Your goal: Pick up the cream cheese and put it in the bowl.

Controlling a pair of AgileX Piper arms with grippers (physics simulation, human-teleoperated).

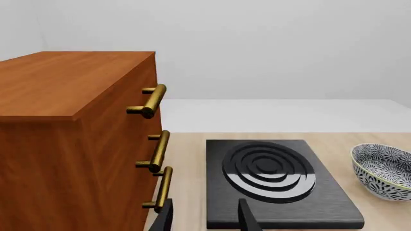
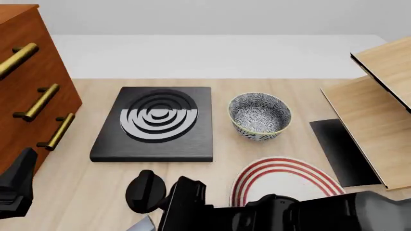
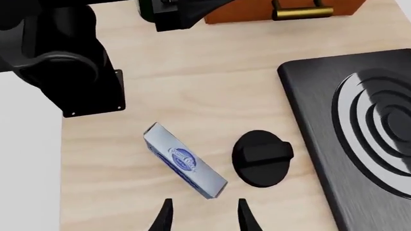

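Observation:
The cream cheese [image 3: 185, 161], a flat light blue-grey box with a dark blue oval logo, lies on the wooden table in the right wrist view. My right gripper [image 3: 204, 219] is open just above it, with the box's near end close to the gap between the fingers. In the front view only a corner of the box [image 2: 145, 224] shows beside my right arm [image 2: 257, 214]. The speckled bowl [image 2: 259, 115] stands empty, right of the black stove plate [image 2: 157, 122]. It also shows in the left wrist view [image 1: 385, 171]. My left gripper [image 1: 204, 219] is open and empty.
A black round knob [image 3: 262, 158] lies beside the box. A red-striped white plate [image 2: 286, 180] sits in front of the bowl. A wooden cabinet with brass handles [image 2: 32, 91] stands at left, a wooden rack [image 2: 376, 115] at right. My left arm [image 2: 16, 187] is at the near left.

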